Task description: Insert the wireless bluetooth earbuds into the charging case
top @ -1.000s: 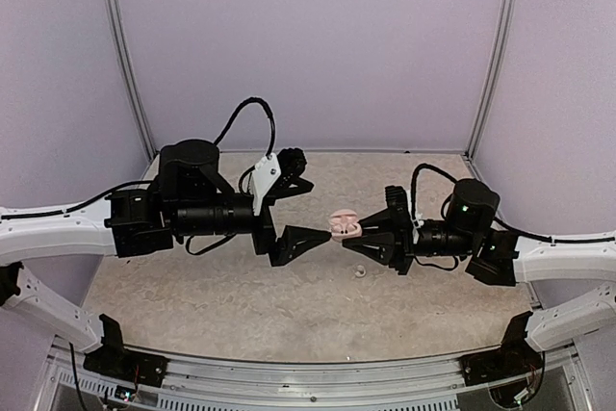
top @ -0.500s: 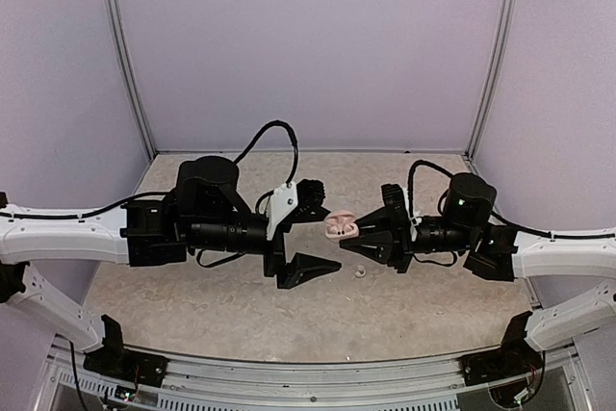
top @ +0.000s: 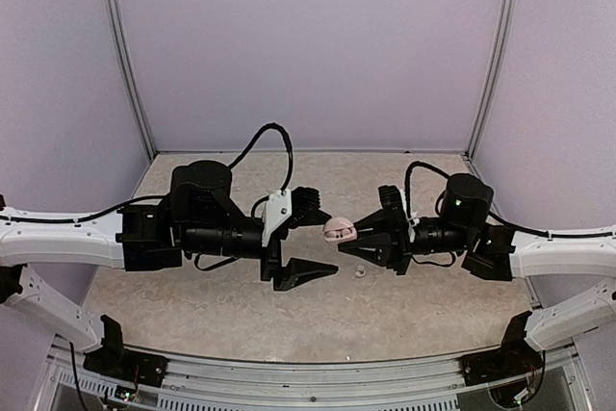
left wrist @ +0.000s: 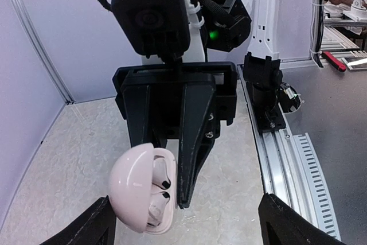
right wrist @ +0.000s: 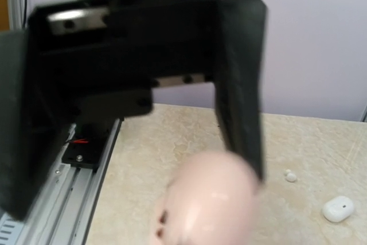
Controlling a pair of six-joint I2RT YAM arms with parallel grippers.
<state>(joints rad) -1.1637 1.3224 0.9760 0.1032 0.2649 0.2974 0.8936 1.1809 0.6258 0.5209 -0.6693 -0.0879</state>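
Seemingly, right pincer clasps charging case.

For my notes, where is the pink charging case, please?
The pink charging case is central in top view, in the right claw, beside the left claw.

top view, centre: charging case between left gripper on its left and right gripper on its right, above the table | loose earbud on table, just below-right of case | left wrist view, lower left: two earbuds inside case
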